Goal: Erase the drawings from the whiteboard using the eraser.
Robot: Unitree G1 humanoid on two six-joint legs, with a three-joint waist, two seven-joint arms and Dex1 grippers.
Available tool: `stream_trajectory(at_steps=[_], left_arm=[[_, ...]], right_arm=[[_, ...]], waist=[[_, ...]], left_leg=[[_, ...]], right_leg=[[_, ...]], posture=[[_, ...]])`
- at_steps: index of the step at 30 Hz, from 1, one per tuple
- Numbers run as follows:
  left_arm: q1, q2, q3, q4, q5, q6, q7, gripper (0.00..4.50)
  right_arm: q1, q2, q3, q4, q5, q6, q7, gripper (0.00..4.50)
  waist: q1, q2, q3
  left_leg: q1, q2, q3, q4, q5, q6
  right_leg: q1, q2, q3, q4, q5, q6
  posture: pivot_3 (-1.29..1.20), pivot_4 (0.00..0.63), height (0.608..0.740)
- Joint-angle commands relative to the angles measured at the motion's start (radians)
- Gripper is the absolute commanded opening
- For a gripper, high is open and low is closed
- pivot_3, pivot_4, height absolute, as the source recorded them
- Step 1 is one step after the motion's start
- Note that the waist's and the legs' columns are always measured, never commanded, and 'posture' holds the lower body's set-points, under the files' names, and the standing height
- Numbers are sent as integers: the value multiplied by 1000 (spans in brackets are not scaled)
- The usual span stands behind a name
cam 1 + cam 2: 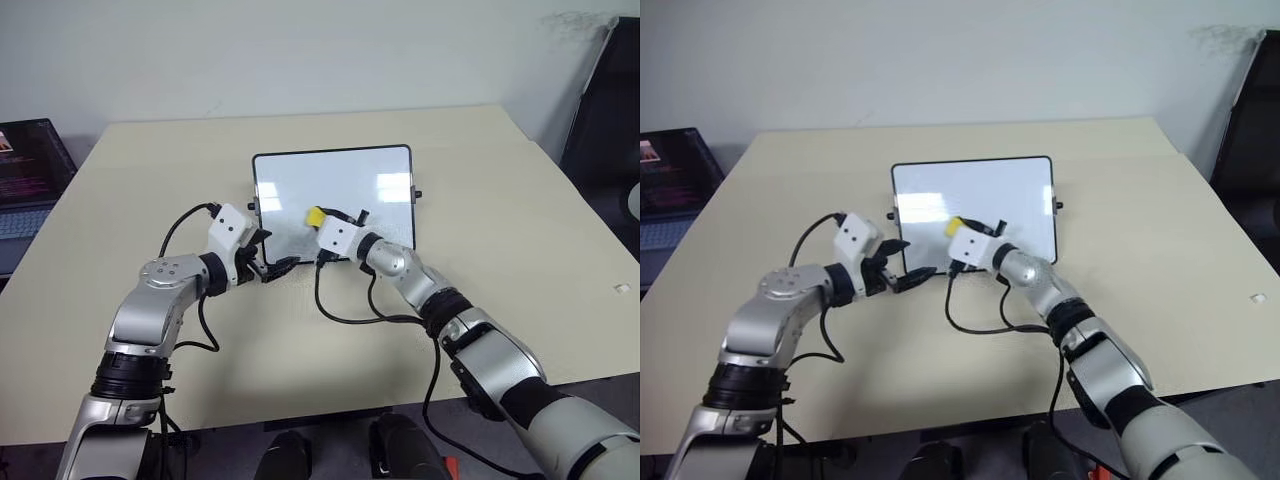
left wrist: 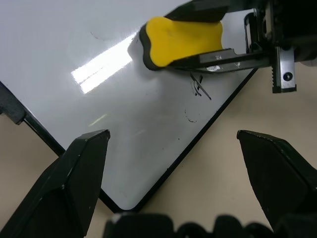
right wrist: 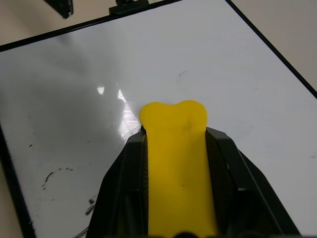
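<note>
The whiteboard (image 1: 370,180) stands tilted on the beige table, with a thin black frame. My right gripper (image 3: 174,136) is shut on the yellow eraser (image 1: 314,216), holding it over the board's near left part; the eraser's tip (image 3: 173,116) sticks out past the fingers. The drawings are small black marks: a cross-like squiggle (image 2: 200,87) beside the eraser near the board's edge, smudgy dashes (image 3: 54,176), and a small tick (image 3: 182,74). My left gripper (image 1: 275,268) stands open just off the board's near left corner, nothing between its fingers.
An open laptop (image 1: 25,170) sits off the table's left side. A black chair (image 1: 605,120) stands at the far right. A small white scrap (image 1: 622,288) lies near the table's right edge. Black cables hang from both wrists over the table.
</note>
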Motion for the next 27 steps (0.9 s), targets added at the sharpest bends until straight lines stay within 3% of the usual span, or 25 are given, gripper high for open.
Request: stream_trajectory(at_steps=[1, 6, 13, 27], left_arm=[[-12, 1, 12, -34, -7, -6, 4, 4500], [-12, -4, 9, -39, -5, -2, 7, 4500], [-5, -5, 11, -48, -8, 1, 9, 4500], [-14, -17, 2, -45, -10, -2, 3, 4500]], right_arm=[[-58, 35, -25, -18, 13, 42, -8, 1228], [-71, 47, -15, -5, -3, 72, -3, 1228], [-6, -36, -16, -7, -19, 142, 18, 1228], [200, -164, -63, -217, 9, 263, 70, 1227]], waist=[[-1, 0, 0], [-2, 0, 0], [7, 0, 0], [33, -2, -1]], left_leg=[[0, 0, 0, 0, 0, 0], [-5, 0, -1, 0, 0, 0], [-7, -1, -2, 0, 0, 0], [0, -2, -2, 1, 0, 0]], right_leg=[[0, 0, 0, 0, 0, 0], [-4, 0, 0, 0, 0, 0], [-6, -1, -2, 0, 0, 0], [3, -1, -2, -1, -1, 2]], posture=[[0, 150, 740], [0, 150, 740], [0, 150, 740], [0, 150, 740]])
